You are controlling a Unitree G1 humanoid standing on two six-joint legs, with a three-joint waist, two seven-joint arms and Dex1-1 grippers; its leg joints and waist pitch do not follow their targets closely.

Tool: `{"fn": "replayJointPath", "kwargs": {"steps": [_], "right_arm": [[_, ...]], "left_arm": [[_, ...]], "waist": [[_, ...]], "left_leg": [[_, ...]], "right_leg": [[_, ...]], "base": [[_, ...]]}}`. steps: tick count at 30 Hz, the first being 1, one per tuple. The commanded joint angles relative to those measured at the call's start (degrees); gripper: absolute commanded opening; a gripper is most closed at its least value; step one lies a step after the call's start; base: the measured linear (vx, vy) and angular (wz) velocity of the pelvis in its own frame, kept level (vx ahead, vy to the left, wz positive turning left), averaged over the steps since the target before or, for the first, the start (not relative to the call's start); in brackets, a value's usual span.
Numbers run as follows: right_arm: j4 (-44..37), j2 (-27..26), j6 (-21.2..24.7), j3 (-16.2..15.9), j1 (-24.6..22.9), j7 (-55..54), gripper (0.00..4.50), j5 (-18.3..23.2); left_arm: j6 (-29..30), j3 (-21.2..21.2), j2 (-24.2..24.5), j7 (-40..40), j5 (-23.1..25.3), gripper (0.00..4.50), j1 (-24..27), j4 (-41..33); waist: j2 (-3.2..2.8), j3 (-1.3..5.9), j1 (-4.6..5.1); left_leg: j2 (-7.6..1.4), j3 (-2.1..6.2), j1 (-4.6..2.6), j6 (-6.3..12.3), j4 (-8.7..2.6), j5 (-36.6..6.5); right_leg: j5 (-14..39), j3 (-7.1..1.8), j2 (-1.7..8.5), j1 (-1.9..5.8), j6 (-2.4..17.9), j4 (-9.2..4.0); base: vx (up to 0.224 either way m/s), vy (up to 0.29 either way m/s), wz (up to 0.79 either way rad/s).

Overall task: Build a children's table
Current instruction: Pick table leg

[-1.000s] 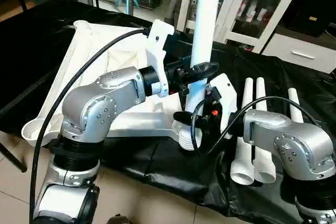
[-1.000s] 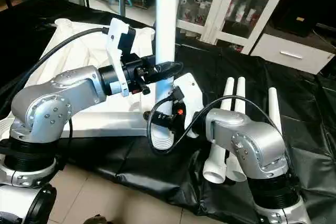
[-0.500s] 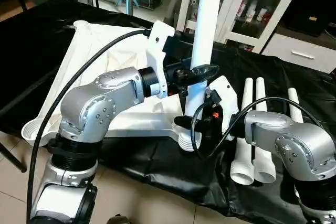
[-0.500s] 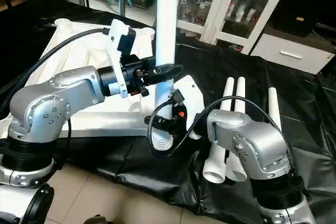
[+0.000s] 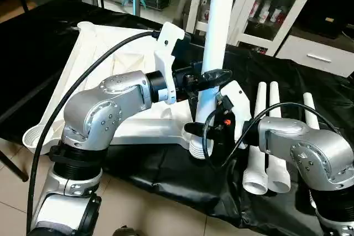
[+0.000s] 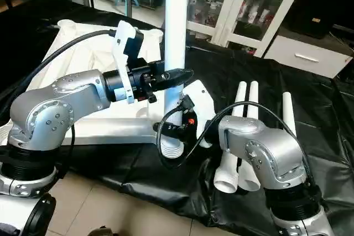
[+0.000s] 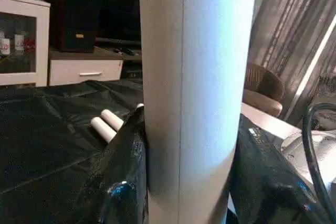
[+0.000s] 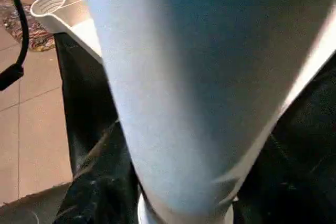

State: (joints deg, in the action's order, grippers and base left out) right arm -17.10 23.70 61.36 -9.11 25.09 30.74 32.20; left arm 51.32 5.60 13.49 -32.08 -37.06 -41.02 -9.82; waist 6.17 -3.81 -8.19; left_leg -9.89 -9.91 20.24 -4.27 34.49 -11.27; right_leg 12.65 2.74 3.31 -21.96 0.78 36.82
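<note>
The children's table top lies white and upside down on the black-covered work table. One white leg stands upright at the top's near right corner, its ribbed end at the socket. My left gripper is shut on this leg at mid height, with black fingers on both sides of the tube. My right gripper is shut on the same leg low down, just above the ribbed end. Three more legs lie side by side to the right.
The work table's black cover hangs over the near edge above the tiled floor. A white cabinet with glass doors stands behind. A black cable loops over my left arm.
</note>
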Motion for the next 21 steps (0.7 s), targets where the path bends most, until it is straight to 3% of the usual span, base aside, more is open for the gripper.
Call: {"fn": "replayJointPath", "kwargs": {"steps": [1,7,9,11,13,18,19,20,21], "right_arm": [[0.40,1.02,1.06,0.63,-0.27,-0.13,1.95,-0.16],[0.64,0.52,0.90,0.90,-0.10,-0.45,1.88,-0.44],[0.69,0.10,0.30,1.62,-0.18,-1.04,1.88,-0.59],[0.71,-0.33,-0.37,2.38,-0.46,-1.77,1.88,-0.83],[0.69,-0.37,-0.59,2.50,-0.55,-1.91,1.87,-0.96],[1.27,-1.94,-1.82,6.41,-0.75,-4.32,1.86,-0.72],[1.72,-2.09,-2.45,7.33,-0.64,-5.06,1.86,-1.08],[1.84,-2.09,-2.67,7.58,-0.62,-5.26,1.86,-1.22],[2.79,-2.41,-3.95,9.82,-0.52,-7.13,1.86,-2.02]], "left_arm": [[-0.48,0.79,-0.13,-0.88,0.33,1.77,-1.09,-0.65],[-1.46,1.17,0.46,-0.85,1.54,1.77,-1.22,-0.44],[0.11,0.67,0.72,-0.93,0.70,2.33,-1.03,-0.08],[0.01,-0.27,0.96,-1.05,0.49,2.47,-0.39,-0.11],[-0.02,-0.57,0.97,-1.00,0.42,2.67,-0.25,-0.13],[0.30,-3.24,1.50,-1.69,-1.91,2.99,0.90,-1.46],[0.31,-2.92,2.71,-2.50,-1.72,3.27,1.63,-2.22],[0.24,-2.93,2.96,-2.56,-1.63,3.27,1.85,-2.39],[-1.26,-4.00,3.83,-2.54,-1.06,3.31,3.03,-2.73]], "waist": [[-1.30,4.02,0.09],[-1.61,4.06,0.08],[-1.69,4.06,0.10],[-2.02,4.02,0.14],[-1.89,4.00,0.16],[-2.17,4.00,0.17],[-2.50,4.00,0.12],[-2.82,4.02,0.11],[-2.87,3.99,0.20]], "left_leg": [[-3.00,1.21,-0.53,-4.27,-3.83,-2.55],[-3.00,1.26,-0.57,-4.39,-3.83,-2.61],[-2.98,1.27,-0.59,-4.54,-3.83,-2.89],[-2.99,1.32,-0.60,-4.84,-3.90,-3.59],[-2.98,1.28,-0.66,-5.09,-3.90,-4.08],[-2.94,1.28,-0.59,-5.17,-3.93,-4.55],[-2.90,1.30,-0.61,-5.19,-3.92,-4.65],[-2.90,1.32,-0.65,-5.27,-3.89,-4.62],[-2.79,1.24,-0.49,-5.01,-3.88,-4.23]], "right_leg": [[-3.11,-3.02,4.73,3.21,8.96,-3.53],[-3.64,-3.01,4.68,3.18,8.94,-3.50],[-3.72,-2.99,4.67,3.17,9.13,-3.46],[-3.11,-2.97,4.68,3.13,9.19,-3.52],[-2.68,-2.98,4.62,3.13,9.27,-3.56],[-2.18,-2.98,4.71,3.08,9.62,-3.51],[-2.06,-2.96,4.64,3.06,9.63,-3.44],[-2.16,-2.99,4.68,3.00,9.53,-3.45],[-2.76,-3.03,4.58,3.09,9.62,-3.42]], "base": [[0.000,0.000,0.00],[0.000,0.000,0.00],[0.000,0.000,0.00],[0.000,0.000,0.00],[0.000,0.000,0.00],[0.000,0.000,0.00],[0.000,0.000,0.00],[0.000,0.000,0.00],[0.000,0.000,0.00]]}}
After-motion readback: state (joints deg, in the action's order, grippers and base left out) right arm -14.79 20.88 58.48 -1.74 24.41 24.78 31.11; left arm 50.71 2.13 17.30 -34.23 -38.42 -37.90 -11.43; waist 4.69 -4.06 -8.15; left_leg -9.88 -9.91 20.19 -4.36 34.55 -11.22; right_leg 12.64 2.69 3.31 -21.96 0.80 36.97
